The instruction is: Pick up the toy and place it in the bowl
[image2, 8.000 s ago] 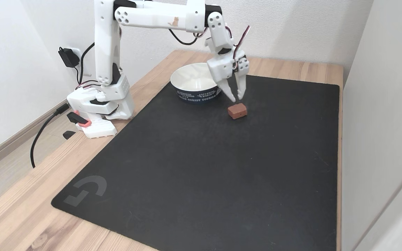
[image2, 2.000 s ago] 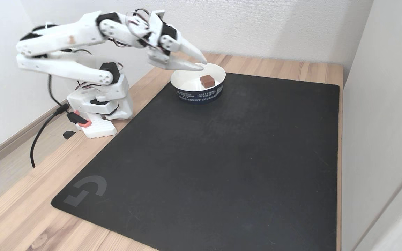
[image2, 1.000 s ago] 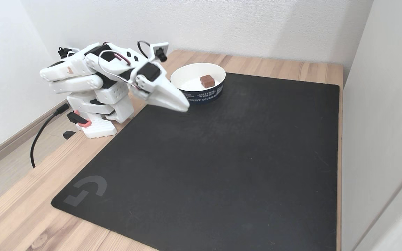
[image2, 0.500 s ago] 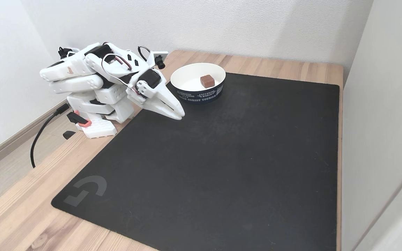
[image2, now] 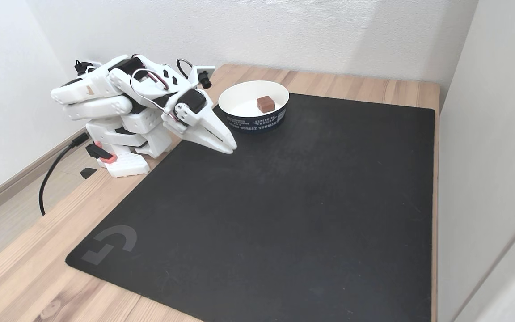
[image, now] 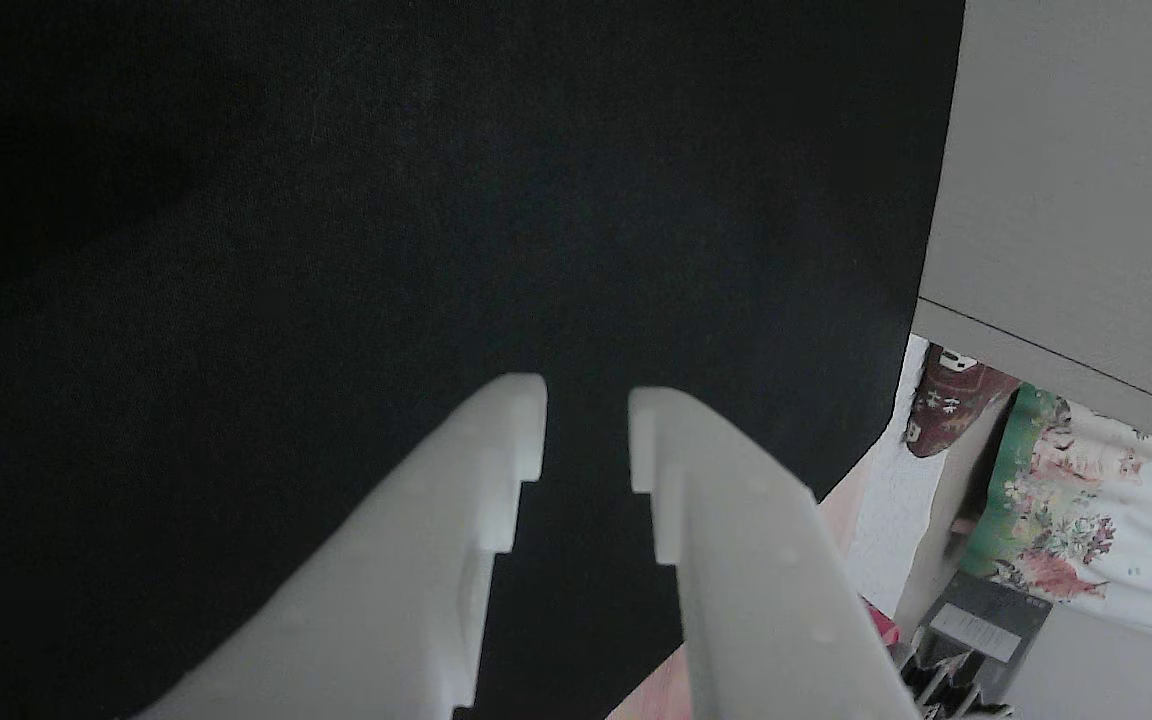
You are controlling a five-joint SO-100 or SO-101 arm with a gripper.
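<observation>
**Toy in bowl, arm folded low**

We find the toy (image2: 265,104), a dark-red block, lying inside the white bowl (image2: 239,95); its navy band carries white lettering, "FOREST TOURISM" partly legible. The end effector (image2: 230,146) hangs just above the black mat (image2: 284,210), beside the bowl, fingers slightly parted and empty (image: 584,430). A grey logo (image2: 110,243) marks the mat corner on the wooden bench (image2: 25,268).

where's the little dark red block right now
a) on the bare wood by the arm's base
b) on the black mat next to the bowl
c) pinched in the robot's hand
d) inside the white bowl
d: in the fixed view the dark red block sits inside the white bowl, while the hand hangs empty over the black mat, apart from the bowl.
</observation>
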